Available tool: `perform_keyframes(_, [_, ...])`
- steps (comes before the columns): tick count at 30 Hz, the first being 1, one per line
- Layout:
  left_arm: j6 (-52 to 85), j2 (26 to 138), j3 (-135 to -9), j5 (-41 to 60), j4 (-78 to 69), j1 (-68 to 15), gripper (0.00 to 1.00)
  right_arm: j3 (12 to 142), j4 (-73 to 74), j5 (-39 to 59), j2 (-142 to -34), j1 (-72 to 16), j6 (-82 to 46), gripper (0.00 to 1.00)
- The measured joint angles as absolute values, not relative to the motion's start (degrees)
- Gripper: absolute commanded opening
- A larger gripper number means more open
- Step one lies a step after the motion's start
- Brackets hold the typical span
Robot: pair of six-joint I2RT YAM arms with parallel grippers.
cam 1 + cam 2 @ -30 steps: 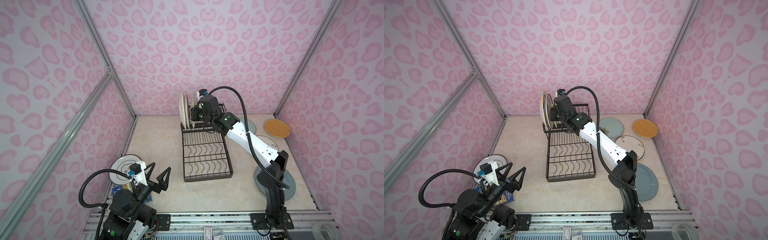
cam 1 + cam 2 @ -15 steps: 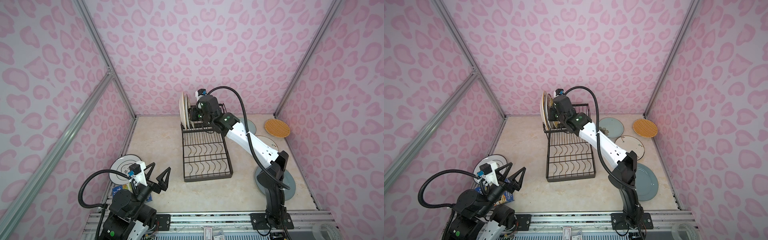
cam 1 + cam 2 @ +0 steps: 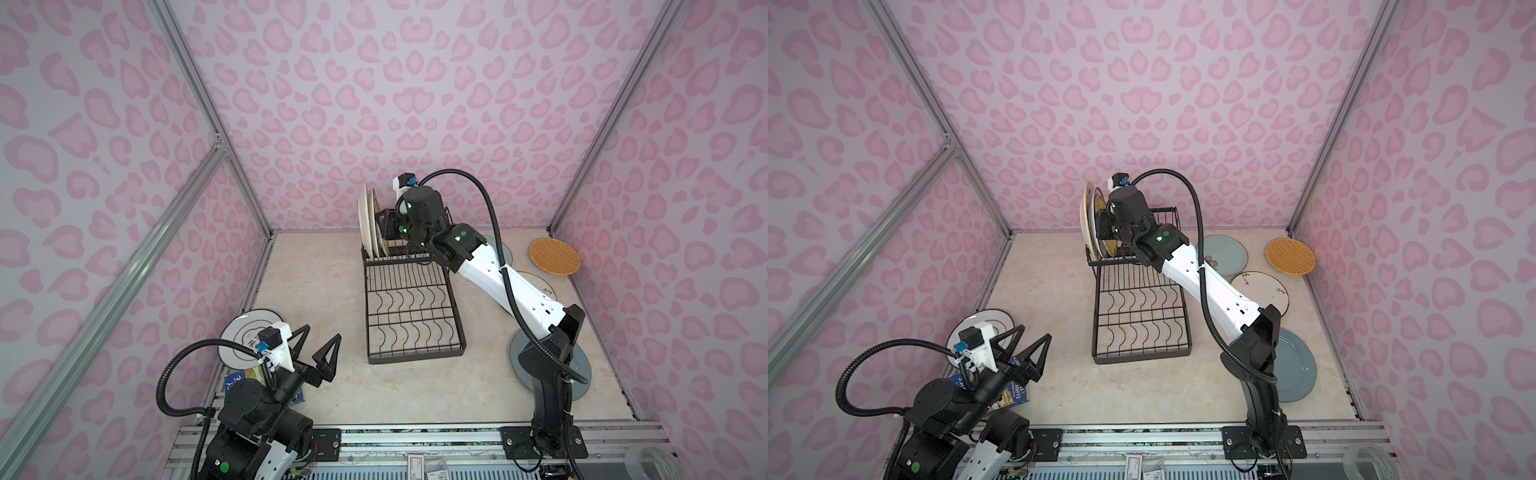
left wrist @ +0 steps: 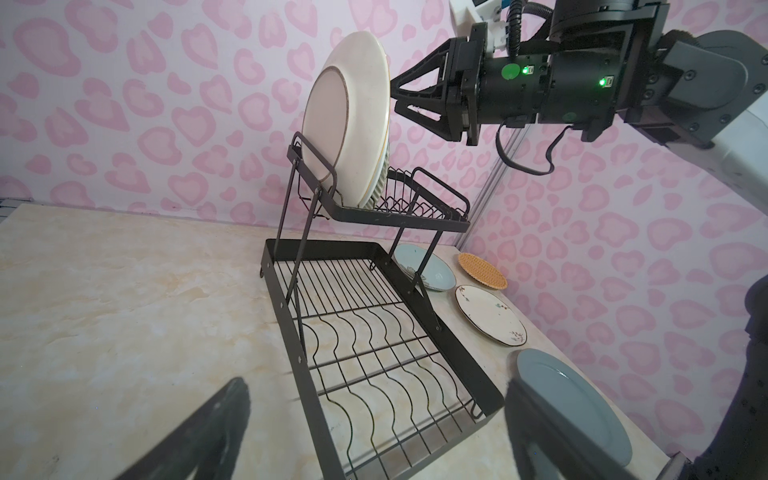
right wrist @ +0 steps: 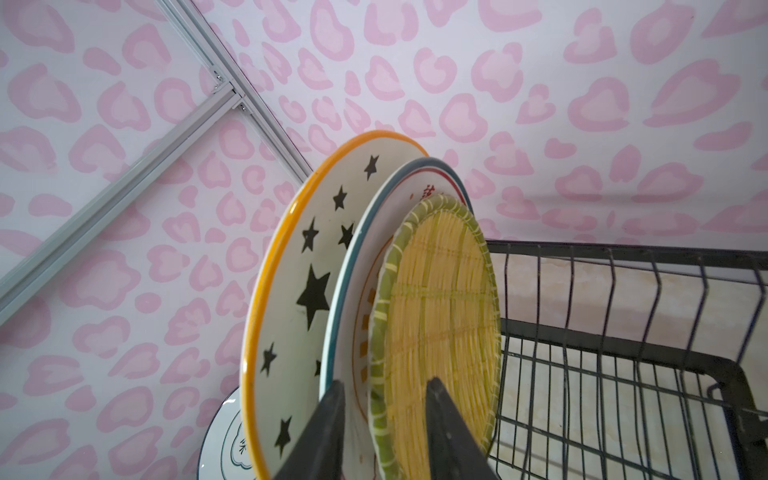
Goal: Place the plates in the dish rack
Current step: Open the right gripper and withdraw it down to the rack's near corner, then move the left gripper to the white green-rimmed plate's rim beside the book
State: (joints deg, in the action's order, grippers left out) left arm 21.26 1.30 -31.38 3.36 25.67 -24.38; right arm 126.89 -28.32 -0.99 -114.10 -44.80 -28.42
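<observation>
My right claw [image 5: 386,382] has just eased its jaws apart, so it now straddles the rim of the yellow woven plate [image 5: 440,299] loosely instead of pinching it. That plate stands upright in the raised tier of the dish rack [image 5: 602,343], next to the blue-rimmed plate [image 5: 374,232] and the star plate [image 5: 299,291]. I judge three loaded. Five more lie flat on the table [image 3: 332,270], among them the grey-blue plate [image 3: 1296,365]. My left claw [image 3: 321,332] hangs wide open, empty.
</observation>
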Motion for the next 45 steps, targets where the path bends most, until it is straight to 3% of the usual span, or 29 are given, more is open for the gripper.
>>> perform_keyframes(8, [21.3,1.3,-31.4,2.9,25.7,-24.4,0.97,123.7,-28.2,-0.6,-109.0,-44.7,-27.4,0.46])
perform_keyframes(30, [24.5,8.5,-36.0,-7.7,33.2,-27.0,0.97,67.5,-14.3,0.1,-64.6,-43.6,-20.4,0.83])
perform_keyframes(38, [30.6,20.2,-38.8,-19.8,39.5,-27.9,0.97,52.8,-13.2,0.1,-54.2,-43.7,-20.4,0.97])
perform_keyframes(45, [37.0,38.6,-39.2,-22.9,41.1,-21.6,0.97,47.2,-13.5,1.1,-50.4,-45.0,-20.4,0.97])
